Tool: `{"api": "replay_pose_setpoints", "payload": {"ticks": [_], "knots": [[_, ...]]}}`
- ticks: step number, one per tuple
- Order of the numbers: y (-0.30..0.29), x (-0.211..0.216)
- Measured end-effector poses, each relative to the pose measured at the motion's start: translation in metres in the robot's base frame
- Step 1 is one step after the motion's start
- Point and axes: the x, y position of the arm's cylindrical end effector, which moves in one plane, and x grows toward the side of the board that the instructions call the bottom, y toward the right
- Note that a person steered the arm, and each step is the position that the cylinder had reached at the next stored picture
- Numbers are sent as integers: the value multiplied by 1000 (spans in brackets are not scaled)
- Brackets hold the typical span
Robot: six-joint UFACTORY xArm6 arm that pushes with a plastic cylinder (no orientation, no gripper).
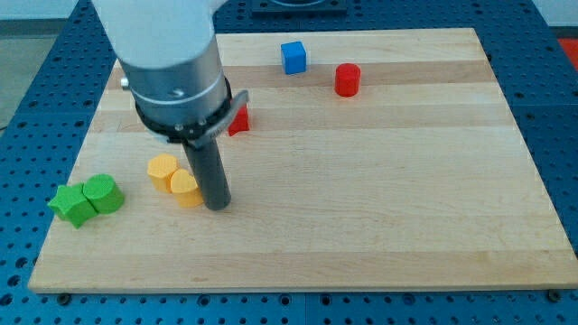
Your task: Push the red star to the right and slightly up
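My tip [218, 206] on wooden board [379, 181], blue pegboard [27, 108]

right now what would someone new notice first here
The big grey arm at the view's upper left, its dark rod ending with my tip right beside the two yellow blocks. A red block peeks out from behind the arm, mostly hidden. Two green blocks sit at the board's left edge.

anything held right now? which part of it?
Nothing is held: the end effector is a bare rod and cannot grip. My tip rests on the board just right of the yellow blocks, apart from the partly hidden red star.
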Motion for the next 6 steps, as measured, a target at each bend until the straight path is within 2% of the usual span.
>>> {"api": "replay_pose_setpoints", "payload": {"ticks": [1, 3, 6], "knots": [[-35, -24], [-30, -50], [-32, -51]]}}
